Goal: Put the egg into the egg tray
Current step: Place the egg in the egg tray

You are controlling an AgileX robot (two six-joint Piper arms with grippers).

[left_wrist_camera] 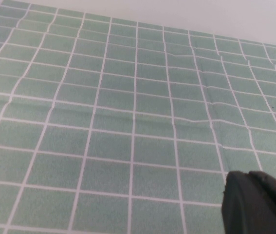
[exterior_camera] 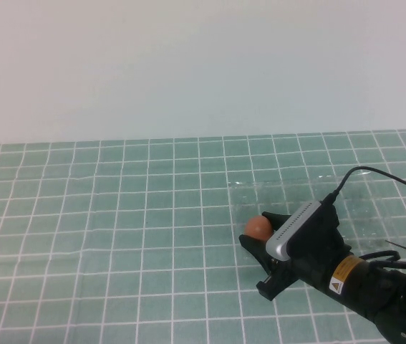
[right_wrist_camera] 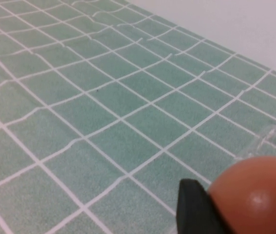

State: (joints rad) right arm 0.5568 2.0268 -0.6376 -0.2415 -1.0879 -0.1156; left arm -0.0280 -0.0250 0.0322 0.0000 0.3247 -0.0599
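My right gripper (exterior_camera: 258,231) is shut on the orange-brown egg (exterior_camera: 257,226), with a black finger on each side of it. It holds the egg at the left edge of the clear egg tray (exterior_camera: 374,202), which lies on the green grid mat at the right. In the right wrist view the egg (right_wrist_camera: 254,195) fills the corner beside one black finger (right_wrist_camera: 191,209), with the tray's clear edge (right_wrist_camera: 269,141) just behind it. My left gripper (left_wrist_camera: 259,204) shows only in the left wrist view, shut over bare mat and out of the high view.
The green grid mat (exterior_camera: 117,215) covers the table up to a plain pale wall at the back. A black cable (exterior_camera: 374,172) arcs from the right arm over the tray.
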